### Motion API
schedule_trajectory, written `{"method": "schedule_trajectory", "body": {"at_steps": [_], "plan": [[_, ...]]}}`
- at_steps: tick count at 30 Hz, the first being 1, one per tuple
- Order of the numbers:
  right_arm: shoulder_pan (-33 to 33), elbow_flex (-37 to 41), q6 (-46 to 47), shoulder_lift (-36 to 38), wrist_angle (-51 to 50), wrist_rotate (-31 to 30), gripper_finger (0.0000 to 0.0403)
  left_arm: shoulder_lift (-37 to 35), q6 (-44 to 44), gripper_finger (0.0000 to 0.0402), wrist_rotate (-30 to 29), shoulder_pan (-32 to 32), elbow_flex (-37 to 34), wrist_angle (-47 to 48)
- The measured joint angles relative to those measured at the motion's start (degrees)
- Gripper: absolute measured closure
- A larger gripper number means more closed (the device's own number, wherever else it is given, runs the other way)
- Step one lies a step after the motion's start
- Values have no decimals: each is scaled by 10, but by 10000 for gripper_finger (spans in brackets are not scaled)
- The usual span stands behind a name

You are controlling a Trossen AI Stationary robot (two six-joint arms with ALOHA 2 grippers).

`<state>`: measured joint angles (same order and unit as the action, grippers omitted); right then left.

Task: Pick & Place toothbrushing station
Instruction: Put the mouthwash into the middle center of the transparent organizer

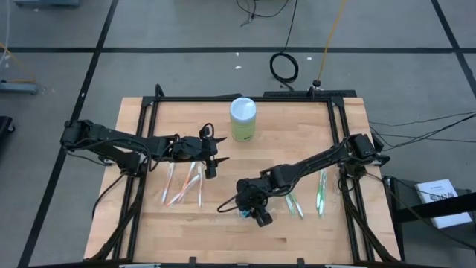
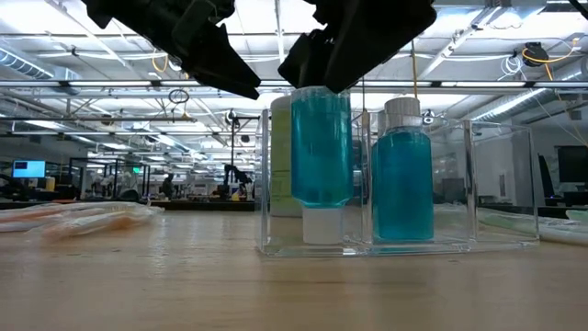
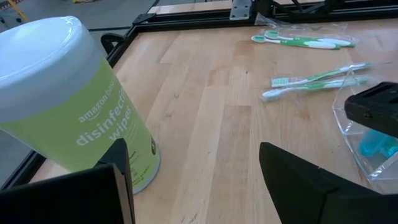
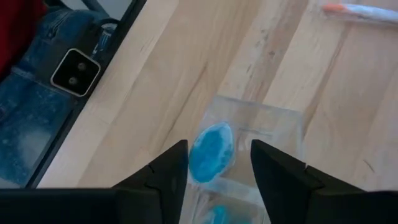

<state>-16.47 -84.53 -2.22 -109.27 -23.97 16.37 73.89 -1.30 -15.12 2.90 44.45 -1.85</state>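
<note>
Your right gripper [image 4: 214, 163] is closing on an upside-down blue mouthwash bottle [image 2: 321, 147], long axis vertical, standing in the clear plastic organiser's [image 2: 501, 184] left compartment. Left gripper [image 1: 209, 155] waits well apart, partly open and empty

A green canister of disinfecting wipes [image 1: 243, 119] stands upright on the wooden table [image 1: 297, 238], seemingly lidded.

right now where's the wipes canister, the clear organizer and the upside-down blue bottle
wipes canister [image 1: 243, 119]: high view, on its white lid
clear organizer [image 2: 501, 184]: low view, on its bare right wall
upside-down blue bottle [image 2: 321, 147]: low view, on its blue body
</note>
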Motion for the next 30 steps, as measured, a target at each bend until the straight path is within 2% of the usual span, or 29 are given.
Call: {"method": "schedule_trajectory", "body": {"at_steps": [7,12,22,30], "plan": [[-1,50,16,0,63,0,250,0,1,176,0,0,0,-1],[1,55,16,0,67,-12,257,0,1,176,0,0,0,-2],[1,56,-13,0,82,-12,341,0,1,176,0,0,0,-1],[1,56,-30,1,100,-13,342,0,1,176,0,0,0,-1]]}}
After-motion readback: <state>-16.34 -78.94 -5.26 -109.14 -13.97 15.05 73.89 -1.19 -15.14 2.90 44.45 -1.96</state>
